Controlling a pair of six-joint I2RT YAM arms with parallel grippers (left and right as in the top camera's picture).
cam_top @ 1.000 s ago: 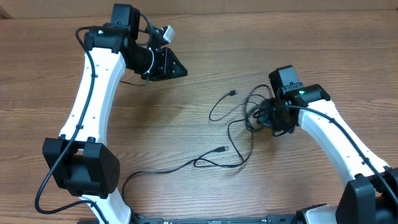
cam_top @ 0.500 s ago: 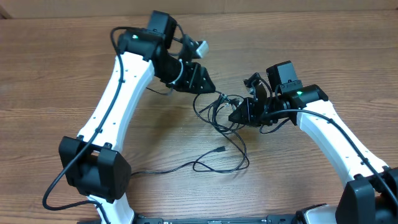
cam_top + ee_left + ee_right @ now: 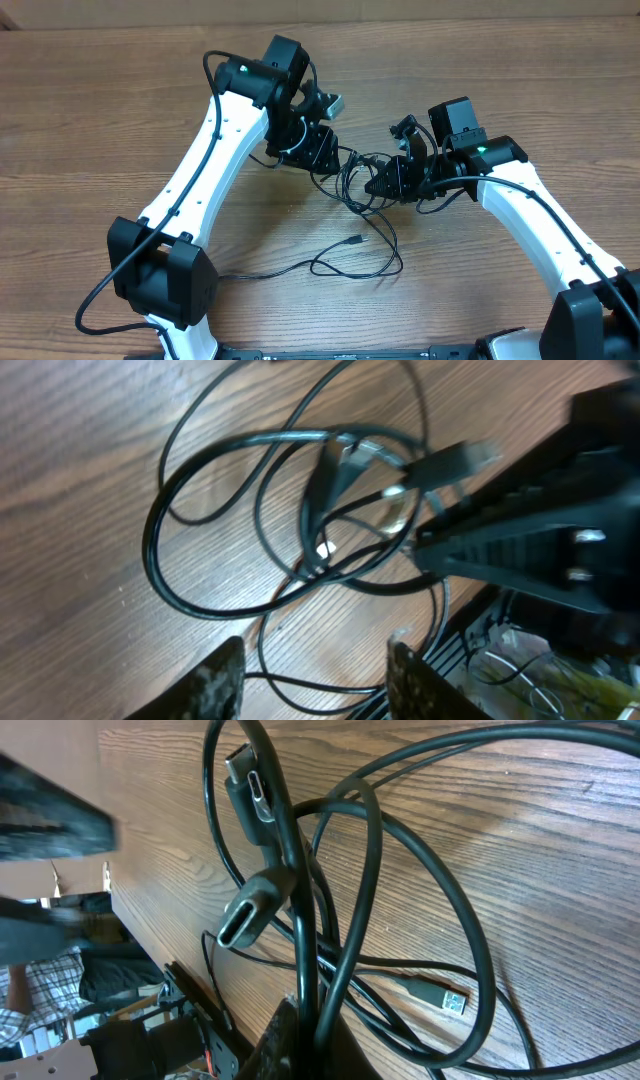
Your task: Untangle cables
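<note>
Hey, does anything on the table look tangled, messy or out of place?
Yes: the cables sit in a knot of overlapping loops between the left gripper and the right gripper, with one plug trailing loose. Nothing looks damaged.

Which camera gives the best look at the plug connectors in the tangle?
Right wrist: three plug connectors sit close and sharp among the cables, openings visible. Left wrist shows two blurred plugs; overhead only a tiny plug end lying apart.
</note>
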